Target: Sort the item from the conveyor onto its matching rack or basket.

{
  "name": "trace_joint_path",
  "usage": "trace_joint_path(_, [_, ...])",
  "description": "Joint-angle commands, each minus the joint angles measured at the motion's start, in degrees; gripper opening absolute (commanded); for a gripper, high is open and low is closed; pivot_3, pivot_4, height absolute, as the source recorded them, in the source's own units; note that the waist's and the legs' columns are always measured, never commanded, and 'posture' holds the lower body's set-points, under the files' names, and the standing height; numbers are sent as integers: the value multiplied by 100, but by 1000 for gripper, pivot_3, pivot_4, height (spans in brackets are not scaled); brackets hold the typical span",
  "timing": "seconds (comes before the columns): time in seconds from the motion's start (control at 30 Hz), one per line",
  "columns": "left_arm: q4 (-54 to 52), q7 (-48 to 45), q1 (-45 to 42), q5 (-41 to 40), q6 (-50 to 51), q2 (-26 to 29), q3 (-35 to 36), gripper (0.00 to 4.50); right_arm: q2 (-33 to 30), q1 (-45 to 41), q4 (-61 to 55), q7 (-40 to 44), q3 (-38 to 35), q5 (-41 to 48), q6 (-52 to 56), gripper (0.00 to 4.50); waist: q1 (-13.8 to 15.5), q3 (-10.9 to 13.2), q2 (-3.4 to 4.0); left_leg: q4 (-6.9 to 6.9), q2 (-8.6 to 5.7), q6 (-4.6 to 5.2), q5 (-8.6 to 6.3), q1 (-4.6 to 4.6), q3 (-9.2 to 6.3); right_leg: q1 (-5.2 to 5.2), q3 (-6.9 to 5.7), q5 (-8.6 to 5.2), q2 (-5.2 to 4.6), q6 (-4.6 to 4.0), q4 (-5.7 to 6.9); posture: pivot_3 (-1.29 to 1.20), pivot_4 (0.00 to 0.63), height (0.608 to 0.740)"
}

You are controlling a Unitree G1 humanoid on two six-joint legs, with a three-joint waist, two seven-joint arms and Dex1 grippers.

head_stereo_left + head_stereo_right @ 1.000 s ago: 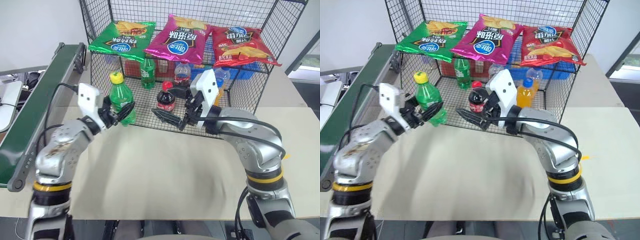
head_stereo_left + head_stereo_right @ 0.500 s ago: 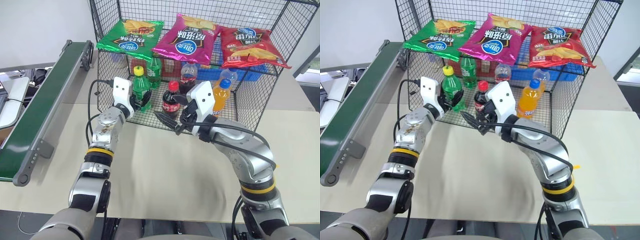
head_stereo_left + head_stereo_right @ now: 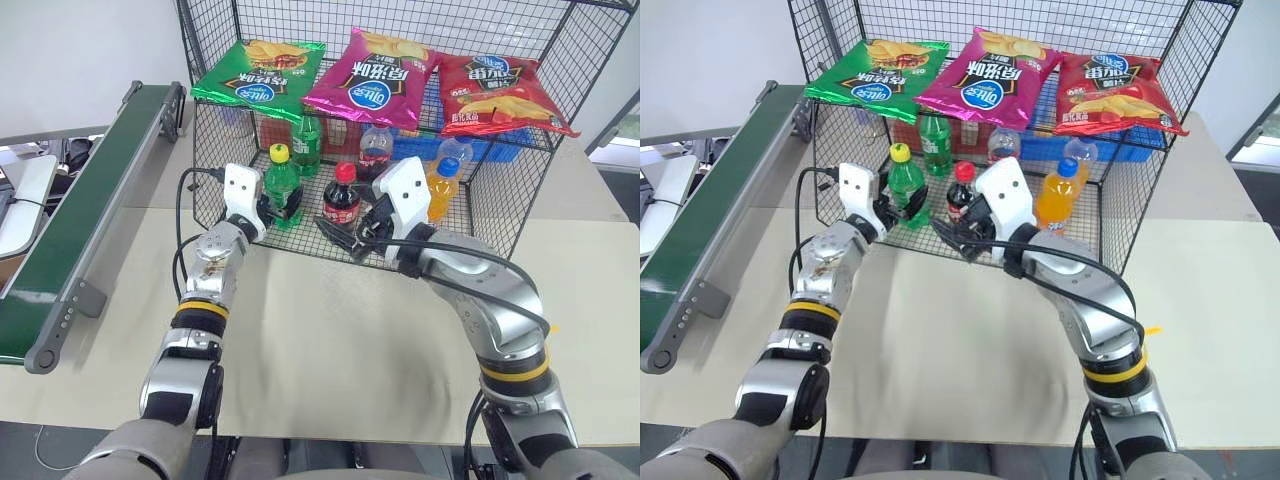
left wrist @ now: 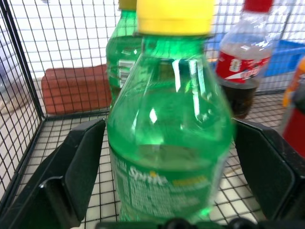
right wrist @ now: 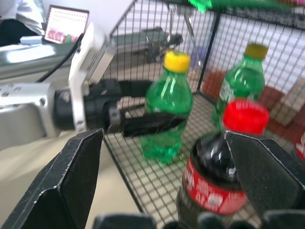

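The item, a clear-green bottle (image 3: 282, 185) with a yellow cap, stands upright on the mesh floor of the black wire rack (image 3: 500, 200), near its front left corner. My left gripper (image 3: 280, 207) is open, one finger on each side of the bottle (image 4: 167, 143), close to its sides. My right gripper (image 3: 347, 233) is open at the rack's front edge, facing a red-capped cola bottle (image 5: 214, 176). The conveyor (image 3: 90, 200) runs along the left with nothing on its visible belt.
Three chip bags lie on the rack's upper shelf (image 3: 380, 75). On the floor stand a dark-yellow-capped green bottle (image 3: 306, 145), a second cola bottle (image 3: 375, 152) and an orange drink (image 3: 438, 190). A blue basket (image 3: 500, 150) sits at the back right. Beige table (image 3: 330, 330) lies in front.
My left gripper carried the yellow-capped bottle forward into the rack, lowered it onto the mesh floor and spread its fingers. The right gripper stays about where it was.
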Motion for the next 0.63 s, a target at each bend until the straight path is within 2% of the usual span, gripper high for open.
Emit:
trace_joint_path(0.03, [-1565, -213, 581, -294, 893, 363, 61, 4451, -91, -167, -15, 167, -200, 99, -11, 4500, 3, 0, 0, 0, 4, 0, 0, -1, -2, 0, 0, 0, 0, 0, 1, 0, 150, 740])
trace_joint_path(0.17, [-3239, -379, 1460, -663, 1999, 1092, 332, 4451, -406, -225, 140, 520, -394, 189, -104, 4500, -7, 0, 1, -1, 10, -2, 1, 2, -8, 2, 3, 0, -3, 0, 2, 0, 150, 740])
trace_joint_path(0.3, [-4478, -669, 1928, -1331, 3103, 1994, 932, 4451, -1003, -101, 153, 1319, -676, 524, -227, 4500, -5, 0, 0, -1, 9, -3, 2, 1, -12, 5, 1, 0, -6, 0, -4, 0, 150, 740])
trace_joint_path(0.5, [-5106, -1177, 2291, -1961, 4025, 3209, 1791, 4451, -1613, 105, 101, 2298, -1071, 1135, -330, 4500, -6, 1, 2, -3, 8, -2, 1, 7, -9, 11, 2, -2, -7, 2, -15, 0, 150, 740])
trace_joint_path(0.63, [-5052, -1327, 2395, -2049, 4072, 3447, 1975, 4451, -1735, 168, 159, 2388, -1048, 1072, -438, 4500, -40, 2, 2, -4, 11, -3, 1, 12, -8, 11, 3, -3, -4, 3, -14, 0, 150, 740])
